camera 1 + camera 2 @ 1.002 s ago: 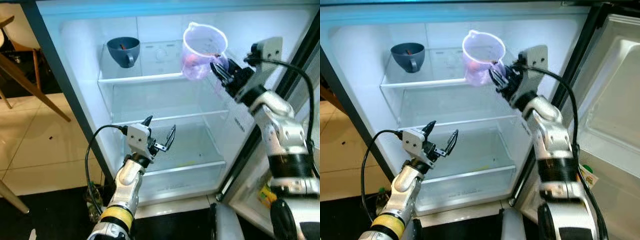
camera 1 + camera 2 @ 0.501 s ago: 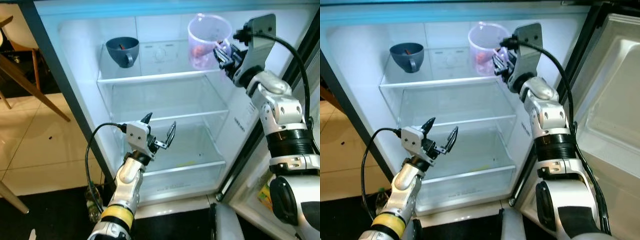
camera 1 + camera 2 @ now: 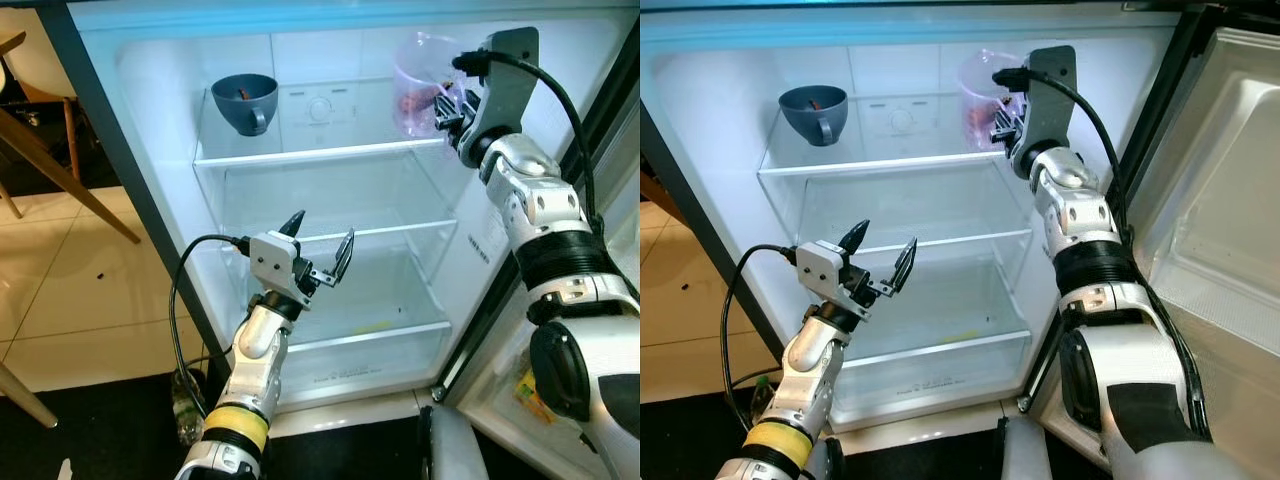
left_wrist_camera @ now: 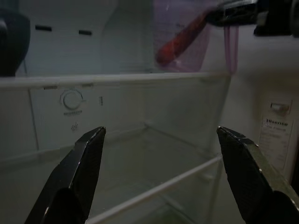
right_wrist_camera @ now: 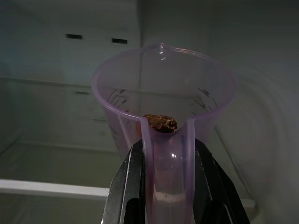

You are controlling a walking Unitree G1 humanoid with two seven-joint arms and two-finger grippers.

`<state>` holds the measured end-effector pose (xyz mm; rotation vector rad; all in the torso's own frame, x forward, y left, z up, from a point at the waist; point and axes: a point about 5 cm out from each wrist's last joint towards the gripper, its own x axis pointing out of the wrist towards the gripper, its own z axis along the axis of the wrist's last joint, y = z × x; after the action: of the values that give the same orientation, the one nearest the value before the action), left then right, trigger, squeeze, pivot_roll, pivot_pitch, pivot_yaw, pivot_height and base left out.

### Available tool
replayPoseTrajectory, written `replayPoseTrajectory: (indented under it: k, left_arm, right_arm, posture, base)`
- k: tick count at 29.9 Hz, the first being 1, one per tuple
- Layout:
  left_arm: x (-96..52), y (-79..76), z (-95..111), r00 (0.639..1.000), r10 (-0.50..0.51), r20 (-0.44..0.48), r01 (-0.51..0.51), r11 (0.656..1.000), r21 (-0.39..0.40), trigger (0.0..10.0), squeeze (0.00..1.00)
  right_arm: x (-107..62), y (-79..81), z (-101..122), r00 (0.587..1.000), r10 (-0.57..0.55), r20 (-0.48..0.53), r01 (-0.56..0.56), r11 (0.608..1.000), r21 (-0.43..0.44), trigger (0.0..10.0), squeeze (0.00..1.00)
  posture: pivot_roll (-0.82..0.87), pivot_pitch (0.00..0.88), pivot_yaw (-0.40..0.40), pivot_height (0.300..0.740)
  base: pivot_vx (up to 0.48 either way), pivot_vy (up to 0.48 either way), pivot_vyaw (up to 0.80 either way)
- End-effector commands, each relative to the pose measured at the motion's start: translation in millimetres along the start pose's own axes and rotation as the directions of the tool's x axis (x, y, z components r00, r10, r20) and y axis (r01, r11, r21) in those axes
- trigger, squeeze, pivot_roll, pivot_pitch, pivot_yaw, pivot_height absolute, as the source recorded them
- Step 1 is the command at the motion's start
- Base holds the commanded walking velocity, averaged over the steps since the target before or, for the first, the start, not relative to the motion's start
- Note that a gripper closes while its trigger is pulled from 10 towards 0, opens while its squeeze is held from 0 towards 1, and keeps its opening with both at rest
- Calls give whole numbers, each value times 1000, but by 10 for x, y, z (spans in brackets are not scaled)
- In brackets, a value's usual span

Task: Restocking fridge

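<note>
Clamped on the handle of the purple measuring jug (image 5: 163,135) (something red leans inside it), my right gripper (image 3: 447,108) holds it upright at the right end of the fridge's top shelf (image 3: 300,154), well apart from the blue cup (image 3: 245,101), while my left gripper (image 3: 320,255) hovers spread wide before the middle shelf (image 3: 930,241).

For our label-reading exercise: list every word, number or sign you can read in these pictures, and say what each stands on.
None can be read.
White sticker on the fridge's inner right wall: print blurred.
Clear purple plastic measuring jug: scale marks too small.
Round control dial on the back wall: markings illegible.
</note>
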<state>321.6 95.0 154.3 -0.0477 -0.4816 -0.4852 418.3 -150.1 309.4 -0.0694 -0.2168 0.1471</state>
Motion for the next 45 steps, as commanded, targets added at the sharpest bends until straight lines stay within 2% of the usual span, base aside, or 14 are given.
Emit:
replayPoseTrajectory:
  k: [1, 8, 9, 10, 11, 14, 15, 17, 18, 19, 21, 22, 24, 45]
  left_arm:
    - [23, 22, 37, 1000, 5, 12, -5, 1000, -4, 10000, 0]
    - [38, 22, 69, 1000, 6, 20, -6, 1000, -4, 10000, 0]
    - [40, 18, 72, 1000, 6, 21, -6, 1000, -5, 10000, 0]
    - [40, 18, 72, 1000, 6, 21, -6, 1000, -5, 10000, 0]
    - [44, 10, 76, 1000, 4, 21, -4, 1000, -8, 10000, 0]
    - [46, 5, 78, 1000, 3, 21, -3, 1000, -10, 10000, 0]
    - [46, 3, 80, 1000, 4, 20, -4, 1000, -10, 10000, 0]
    - [45, 2, 81, 1000, 4, 20, -4, 1000, -11, 10000, 0]
    - [41, -1, 81, 1000, 4, 19, -4, 1000, -12, 10000, 0]
    - [40, -4, 80, 1000, 4, 18, -3, 1000, -14, 10000, 0]
    - [40, -6, 80, 1000, 3, 18, -3, 1000, -15, 10000, 0]
    - [41, -10, 78, 1000, 2, 17, -1, 1000, -16, 10000, 0]
    - [42, -18, 73, 1000, -1, 15, 1, 1000, -18, 10000, 0]
    - [40, -56, 58, 1000, -6, 9, 6, 1000, -27, 10000, 0]
  right_arm:
    - [19, -8, 12, 1000, -17, 1, 17, 1000, 7, 10000, 0]
    - [74, -24, 84, 999, -48, 7, 48, 999, 9, 10000, 0]
    - [84, -17, 110, 999, -45, 16, 45, 999, 18, 10000, 365]
    - [84, -17, 110, 999, -45, 16, 45, 999, 18, 10000, 365]
    - [98, -8, 141, 998, -45, 33, 44, 998, 38, 10000, 1000]
    - [102, -5, 153, 998, -48, 44, 46, 998, 52, 10000, 1000]
    - [100, -27, 182, 996, -60, 68, 54, 994, 92, 10000, 808]
    - [98, -40, 196, 995, -65, 80, 56, 992, 110, 10000, 808]
    - [91, -55, 230, 992, -53, 115, 32, 985, 172, 10000, 510]
    - [85, -64, 250, 989, -48, 137, 21, 982, 190, 10000, 400]
    - [82, -70, 264, 987, -46, 151, 15, 980, 199, 10000, 400]
    - [77, -84, 270, 986, -46, 158, 13, 978, 208, 10000, 110]
    - [69, -109, 267, 986, -45, 161, 9, 975, 221, 10000, 24]
    - [-180, -444, 204, 979, 75, 190, -111, 976, 189, 10000, 0]
  posture:
    - [-6, 42, -8, 477]
    - [-4, 44, -14, 477]
    - [-4, 44, -14, 477]
    - [-4, 44, -14, 477]
    - [-4, 44, -16, 477]
    - [-4, 44, -16, 477]
    - [-3, 42, -17, 477]
    - [-3, 42, -17, 477]
    - [-5, 42, -15, 477]
    - [-5, 42, -15, 477]
    - [-5, 42, -15, 477]
    - [-5, 42, -15, 477]
    - [-5, 42, -15, 477]
    - [-10, 47, -19, 477]
  base:
    - [0, 0, 0]
    - [0, 0, 0]
    - [0, 0, 0]
    - [0, 0, 0]
    - [0, 0, 0]
    - [0, 0, 0]
    - [0, 0, 0]
    - [0, 0, 0]
    - [0, 0, 0]
    - [0, 0, 0]
    - [0, 0, 0]
    - [0, 0, 0]
    - [0, 0, 0]
    - [0, 0, 0]
